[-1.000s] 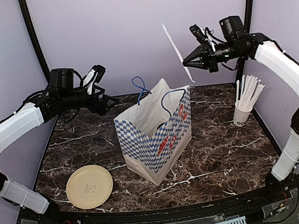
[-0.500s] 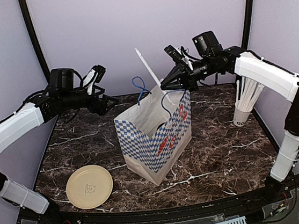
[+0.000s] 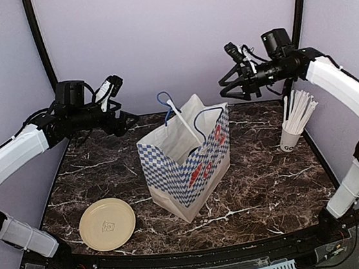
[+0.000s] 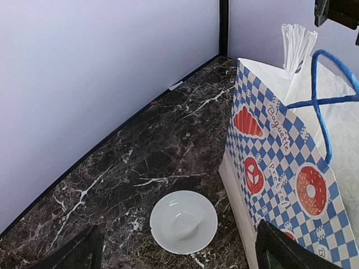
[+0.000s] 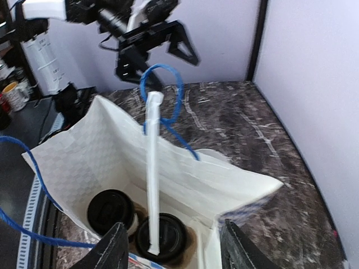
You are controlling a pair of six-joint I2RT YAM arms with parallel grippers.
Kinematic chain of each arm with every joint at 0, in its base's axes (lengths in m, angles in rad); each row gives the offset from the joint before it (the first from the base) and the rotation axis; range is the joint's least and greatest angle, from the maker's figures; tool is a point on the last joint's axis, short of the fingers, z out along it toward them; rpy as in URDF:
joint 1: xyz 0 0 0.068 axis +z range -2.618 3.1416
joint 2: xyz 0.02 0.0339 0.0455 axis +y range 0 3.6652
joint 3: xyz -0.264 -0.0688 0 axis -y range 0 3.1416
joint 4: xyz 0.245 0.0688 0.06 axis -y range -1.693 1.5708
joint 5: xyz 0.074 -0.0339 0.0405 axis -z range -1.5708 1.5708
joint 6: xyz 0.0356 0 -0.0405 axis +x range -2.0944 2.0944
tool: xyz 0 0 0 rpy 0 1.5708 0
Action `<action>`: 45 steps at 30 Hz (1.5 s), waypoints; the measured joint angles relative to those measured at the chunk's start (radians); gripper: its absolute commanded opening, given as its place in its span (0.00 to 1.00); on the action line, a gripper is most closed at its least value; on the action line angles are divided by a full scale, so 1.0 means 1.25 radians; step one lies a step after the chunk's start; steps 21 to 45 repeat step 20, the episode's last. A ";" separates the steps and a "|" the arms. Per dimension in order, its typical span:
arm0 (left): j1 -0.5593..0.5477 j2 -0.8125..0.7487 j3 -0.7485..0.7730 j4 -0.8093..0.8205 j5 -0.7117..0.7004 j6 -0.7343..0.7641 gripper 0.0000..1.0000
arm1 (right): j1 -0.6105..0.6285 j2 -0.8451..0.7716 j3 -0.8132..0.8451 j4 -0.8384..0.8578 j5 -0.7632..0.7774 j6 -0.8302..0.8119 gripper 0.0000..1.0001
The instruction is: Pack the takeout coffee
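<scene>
Surface: dark marble table (image 3: pixel 269 182).
Coffee: two black-lidded cups (image 5: pixel 111 212) inside one checked bag (image 3: pixel 184 173).
Left gripper (image 3: pixel 129 122): spread wide, empty.
Right gripper (image 3: pixel 223 89): parted, empty.

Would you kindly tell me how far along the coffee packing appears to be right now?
Done: two lidded cups sit at the bottom of the paper bag, with a wrapped straw leaning in onto one lid. In hand: nothing; the right hand is open above the bag, the left hand open and empty. Left: perhaps a second straw from the straw cup, though that is a guess.
</scene>
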 measured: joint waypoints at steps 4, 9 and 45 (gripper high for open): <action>0.000 -0.056 0.000 0.008 -0.029 -0.020 0.97 | -0.118 -0.115 -0.059 0.070 0.057 0.103 0.78; 0.000 -0.166 0.037 0.021 -0.010 -0.060 0.96 | -0.302 -0.249 -0.191 0.157 0.105 0.236 0.98; -0.005 -0.160 0.214 -0.134 -0.275 -0.096 0.99 | -0.380 -0.453 -0.352 0.295 0.638 0.425 0.98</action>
